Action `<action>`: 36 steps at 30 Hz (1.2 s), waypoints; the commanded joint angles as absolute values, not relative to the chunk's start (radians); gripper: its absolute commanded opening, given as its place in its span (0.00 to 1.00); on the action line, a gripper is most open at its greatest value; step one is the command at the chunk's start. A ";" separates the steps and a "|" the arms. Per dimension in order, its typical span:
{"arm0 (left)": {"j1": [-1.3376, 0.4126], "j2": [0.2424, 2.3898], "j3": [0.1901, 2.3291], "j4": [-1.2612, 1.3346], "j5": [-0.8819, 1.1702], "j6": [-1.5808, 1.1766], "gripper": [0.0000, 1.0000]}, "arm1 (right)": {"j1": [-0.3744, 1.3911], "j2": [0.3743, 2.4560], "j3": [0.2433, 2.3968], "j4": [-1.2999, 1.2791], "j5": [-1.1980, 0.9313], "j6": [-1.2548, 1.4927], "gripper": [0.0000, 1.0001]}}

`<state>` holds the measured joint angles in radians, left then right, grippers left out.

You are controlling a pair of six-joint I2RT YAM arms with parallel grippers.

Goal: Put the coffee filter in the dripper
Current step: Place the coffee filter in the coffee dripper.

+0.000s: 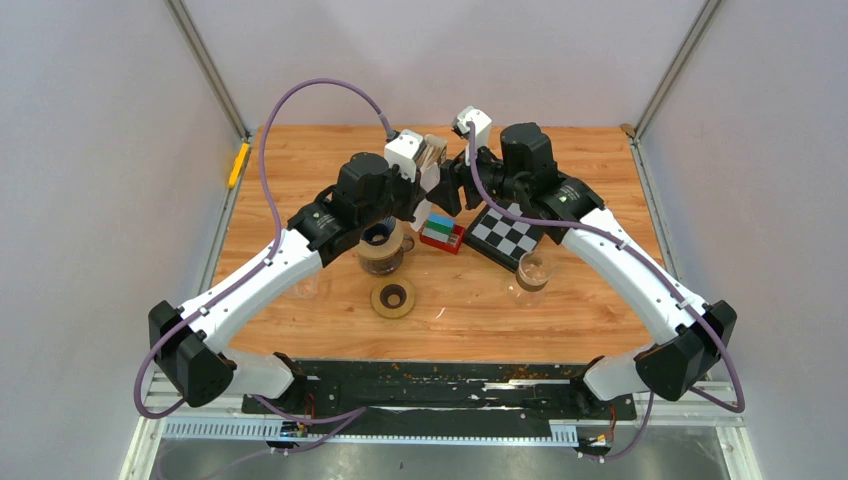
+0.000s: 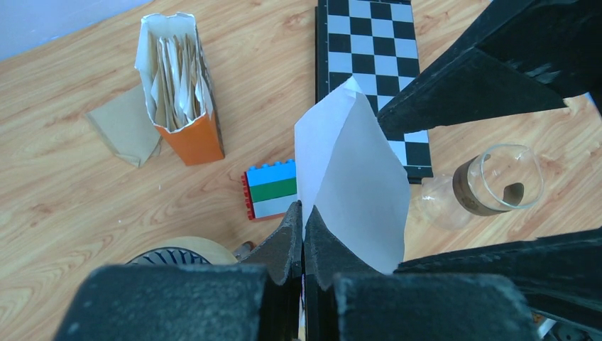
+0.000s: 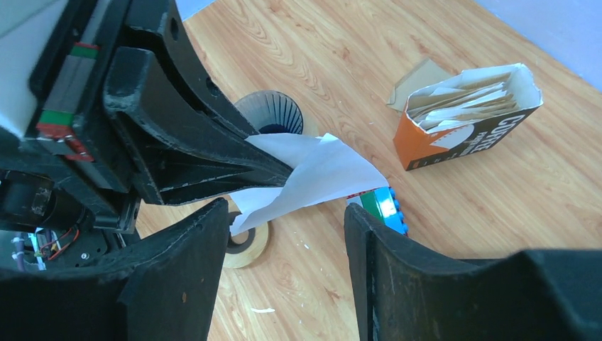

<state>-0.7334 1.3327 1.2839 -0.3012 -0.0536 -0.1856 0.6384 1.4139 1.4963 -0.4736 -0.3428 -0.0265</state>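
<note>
Coffee filter (image 2: pixel 355 177) is up in the air, not in the dripper yet. It's a white folded sheet, and in the left wrist view its long axis runs from the pinch at 6 o'clock up to its tip at 12. The left gripper (image 2: pixel 303 213) is clamped tight on the bottom edge, fingers together w/ only paper between them, so that arm owns the filter. The right gripper (image 3: pixel 284 213) faces it from the opposite side w/ jaws spread and nothing gripped. Its two fingers flank the filter's free side. Can't tell if either finger brushes the paper. What matters for you: the dripper (image 2: pixel 170 256), a dark ribbed cone, sits at approx 8 o'clock from the filter in the left wrist view, half cut off at the bottom edge. In the top view it's at approx 7 from where the two grippers meet, tucked under the left forearm. So the left arm is nearer and already over it. My read is the filter needs to go down and back toward the dripper, opened-up end leading, and the right gripper looks placed to spread the fold first. Further out: lego block (image 2: pixel 270 188) just beside the filter at 9, orange filter box (image 2: pixel 181 92) at 10, checkerboard (image 2: pixel 369 64) at 12, glass carafe (image 2: pixel 490 181) at 3. None of them sit between filter and dripper.
</note>
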 commanded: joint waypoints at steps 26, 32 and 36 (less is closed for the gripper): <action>-0.739 1.310 1.305 -0.257 -0.081 -0.199 0.00 | 0.662 1.433 1.517 -0.459 -0.112 -0.068 0.42; -0.739 1.312 1.305 -0.254 -0.089 -0.195 0.00 | 0.674 1.423 1.521 -0.463 -0.129 -0.098 0.49; -0.739 1.316 1.305 -0.253 -0.085 -0.200 0.00 | 0.678 1.426 1.533 -0.469 -0.166 -0.087 0.53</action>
